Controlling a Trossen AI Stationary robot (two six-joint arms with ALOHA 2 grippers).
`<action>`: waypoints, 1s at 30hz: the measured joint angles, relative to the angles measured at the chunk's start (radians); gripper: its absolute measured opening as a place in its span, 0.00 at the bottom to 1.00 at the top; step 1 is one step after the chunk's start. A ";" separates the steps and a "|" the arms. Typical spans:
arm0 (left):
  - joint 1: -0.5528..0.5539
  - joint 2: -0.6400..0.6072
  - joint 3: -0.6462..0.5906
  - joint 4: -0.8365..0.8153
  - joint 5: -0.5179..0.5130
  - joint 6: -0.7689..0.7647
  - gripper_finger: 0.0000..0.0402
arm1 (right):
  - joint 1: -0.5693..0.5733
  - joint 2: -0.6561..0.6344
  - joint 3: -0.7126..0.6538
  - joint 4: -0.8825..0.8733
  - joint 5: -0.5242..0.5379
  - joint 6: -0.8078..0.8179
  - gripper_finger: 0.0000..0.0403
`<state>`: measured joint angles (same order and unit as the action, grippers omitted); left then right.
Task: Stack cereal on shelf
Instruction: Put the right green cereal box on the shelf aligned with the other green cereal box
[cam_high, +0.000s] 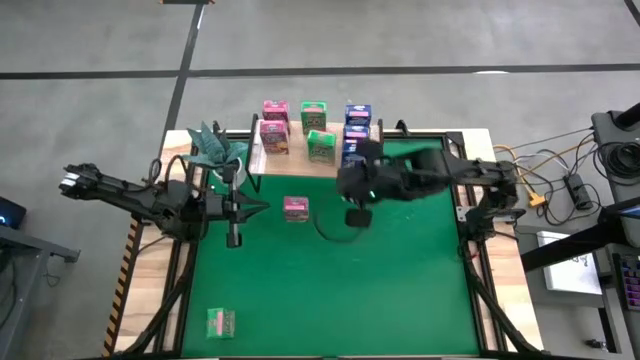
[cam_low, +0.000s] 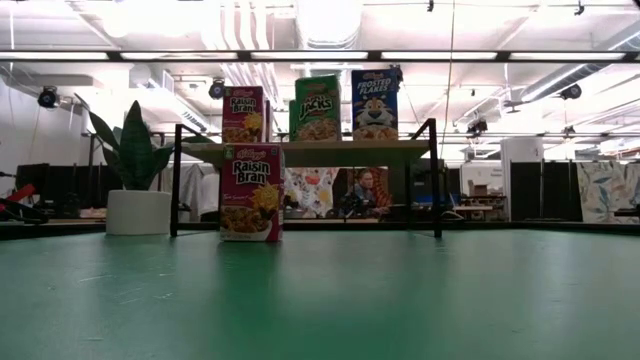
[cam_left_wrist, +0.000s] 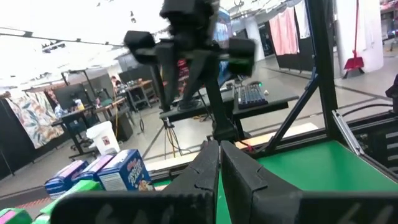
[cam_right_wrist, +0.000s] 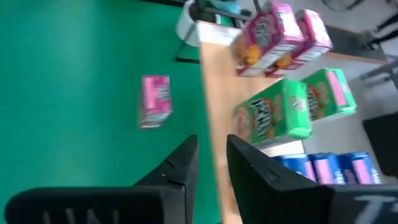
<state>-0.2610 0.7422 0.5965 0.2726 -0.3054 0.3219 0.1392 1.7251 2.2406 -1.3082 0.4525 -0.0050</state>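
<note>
Hanging empty over the shelf's (cam_high: 300, 165) front edge, your right gripper (cam_right_wrist: 211, 163) has its fingers narrowly apart. Left gripper (cam_left_wrist: 219, 163): pressed together. The pink cereal box (cam_high: 295, 208) on the mat looks light, thin-walled, crushable; grip its broad faces gently.

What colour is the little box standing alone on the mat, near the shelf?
Pink. The box is a Raisin Bran one, clearest in the low view.
</note>
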 joint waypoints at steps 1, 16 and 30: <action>0.001 0.017 0.010 0.000 0.000 -0.002 0.00 | 0.022 -0.020 -0.033 0.021 0.013 0.008 0.17; 0.068 0.303 0.422 -0.459 0.001 0.002 0.00 | 0.144 -0.398 -0.758 0.579 0.098 -0.096 0.11; 0.382 0.548 0.802 -0.872 0.270 0.027 0.18 | 0.144 -0.724 -1.287 1.162 0.009 -0.328 0.11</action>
<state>0.1210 1.2898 1.3981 -0.5995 -0.0352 0.3489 0.2834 1.0009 0.9541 -0.1459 0.4617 -0.3335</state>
